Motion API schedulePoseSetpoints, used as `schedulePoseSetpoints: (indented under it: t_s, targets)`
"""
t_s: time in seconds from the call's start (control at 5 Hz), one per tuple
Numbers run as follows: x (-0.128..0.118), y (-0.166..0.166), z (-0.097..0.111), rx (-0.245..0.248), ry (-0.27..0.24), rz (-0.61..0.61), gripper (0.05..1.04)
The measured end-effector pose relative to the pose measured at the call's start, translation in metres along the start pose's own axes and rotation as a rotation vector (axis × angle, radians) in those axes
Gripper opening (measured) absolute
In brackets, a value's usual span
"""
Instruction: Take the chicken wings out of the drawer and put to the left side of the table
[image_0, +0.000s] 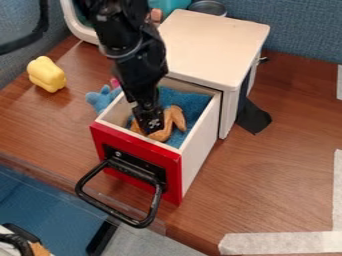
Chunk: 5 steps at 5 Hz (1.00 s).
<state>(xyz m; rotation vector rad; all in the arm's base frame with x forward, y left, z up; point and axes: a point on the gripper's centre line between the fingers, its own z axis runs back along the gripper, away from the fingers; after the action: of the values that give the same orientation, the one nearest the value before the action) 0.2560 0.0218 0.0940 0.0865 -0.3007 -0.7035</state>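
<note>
Sitting inside the open drawer (201, 150): chicken wings (179, 119). Claw (152, 127) is down in the drawer at them; can't tell whether it's grasping or released. Lift-out and placing on tabletop (40, 117), left of drawer, remain.

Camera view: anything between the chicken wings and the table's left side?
Yes. The drawer's left wall rises beside the chicken wings, and a blue toy lies just outside it. Farther left is a yellow toy, with bare tabletop around it. Probably needs a lift over the wall first.
</note>
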Motion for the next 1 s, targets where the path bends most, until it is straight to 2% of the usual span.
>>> schedulePoseSetpoints:
  t_s: [0.4, 0.8, 1.0]
  targets:
    - [0.002, -0.003, -0.011, 0.010, -0.020, 0.013, 1.000]
    - [0.013, -0.008, -0.017, 0.004, -0.064, 0.014, 1.000]
    - [0.013, -0.008, -0.026, 0.002, -0.050, 0.026, 1.000]
